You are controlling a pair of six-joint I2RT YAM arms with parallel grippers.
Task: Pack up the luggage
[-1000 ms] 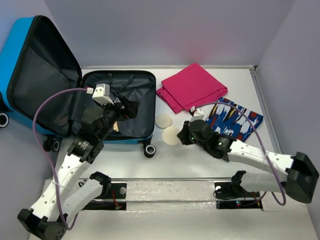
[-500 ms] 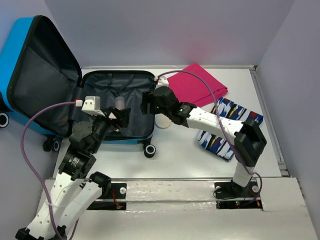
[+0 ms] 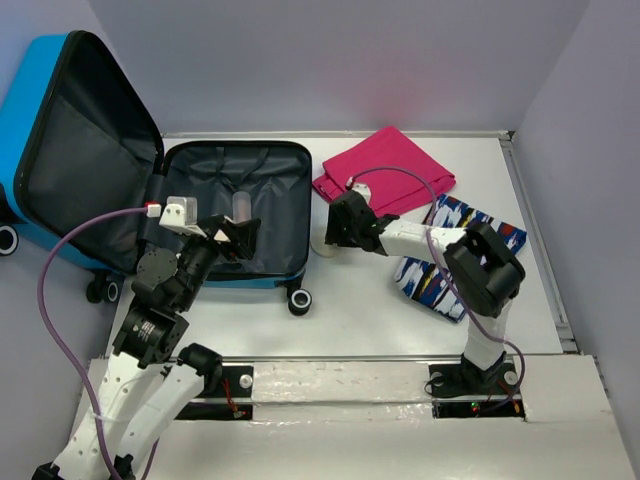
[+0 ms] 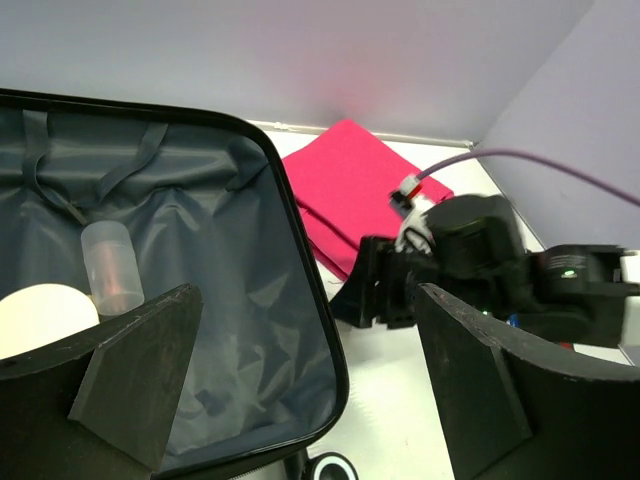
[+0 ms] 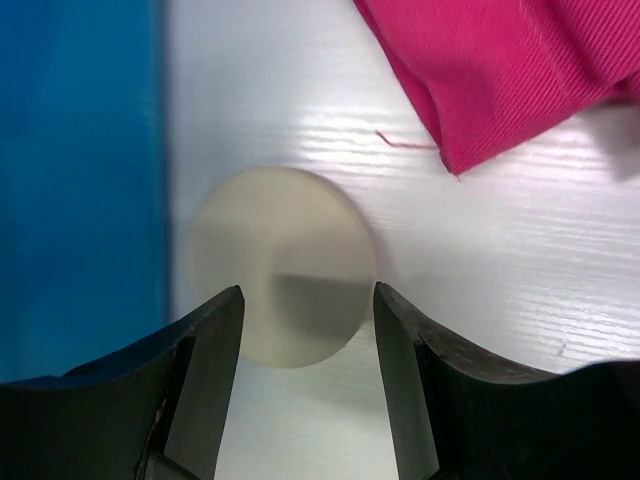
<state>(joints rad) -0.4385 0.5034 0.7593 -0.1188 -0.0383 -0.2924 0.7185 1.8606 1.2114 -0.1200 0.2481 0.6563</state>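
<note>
White tabletop boxed in by pale lilac walls carries the luggage (image 3: 270,190) at its left end, lying open with the grey-lined shell flat and the blue lid leaning back against the left wall. The right gripper (image 5: 308,295) hovers, jaws apart and holding nothing, straddling a cream disc (image 5: 270,240) that lies flat just beside the suitcase's blue side wall, so the open shell is a short way to this gripper's left. The left gripper (image 3: 238,238) hangs wide open and empty over the shell's near edge, farther from the disc than the right one.
</note>
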